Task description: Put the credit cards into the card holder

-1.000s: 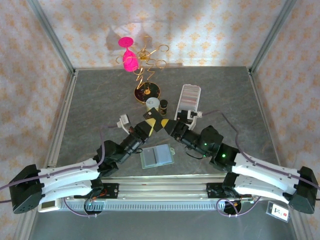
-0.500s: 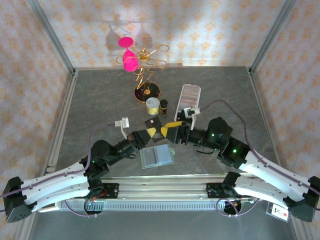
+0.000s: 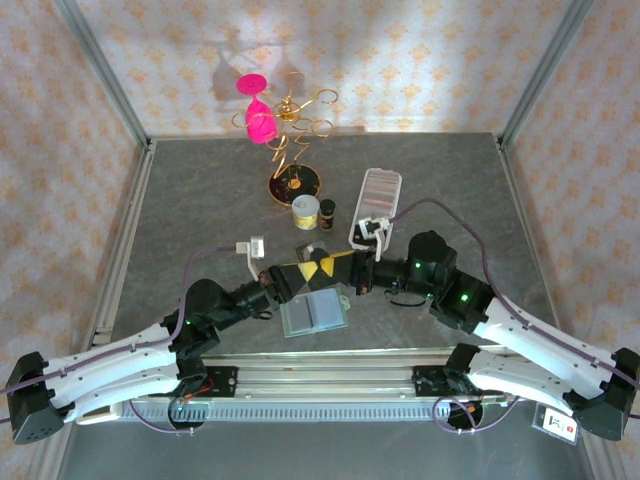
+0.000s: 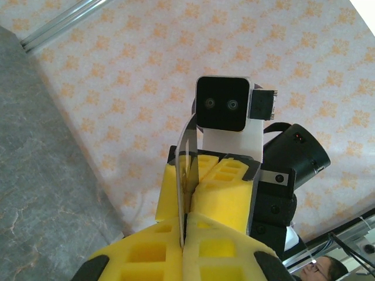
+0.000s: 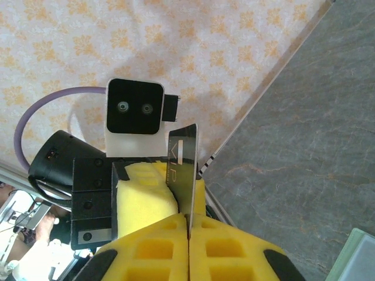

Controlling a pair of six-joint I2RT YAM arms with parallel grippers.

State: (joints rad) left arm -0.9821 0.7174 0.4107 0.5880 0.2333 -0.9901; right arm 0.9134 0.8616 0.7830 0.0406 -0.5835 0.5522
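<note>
One dark credit card (image 3: 304, 251) is held upright between the two grippers, above the table's middle. My left gripper (image 3: 300, 272) is shut on it. In the left wrist view the card (image 4: 186, 146) shows edge-on between the left gripper's (image 4: 184, 218) yellow pads. My right gripper (image 3: 328, 268) faces the left one and is shut on the same card (image 5: 183, 158), in the right gripper's (image 5: 188, 218) pads. The sage-green card holder (image 3: 314, 312) lies open on the table just below both grippers, and its corner (image 5: 360, 257) shows in the right wrist view.
A long clear tray (image 3: 377, 200) with several cards on edge stands behind the right gripper. A gold tin (image 3: 306, 211) and a small dark bottle (image 3: 327, 213) sit behind the grippers. A gold wire stand (image 3: 290, 140) with pink pieces is at the back.
The right gripper has shut on the card. The left arm has drawn back, still holding the card.
</note>
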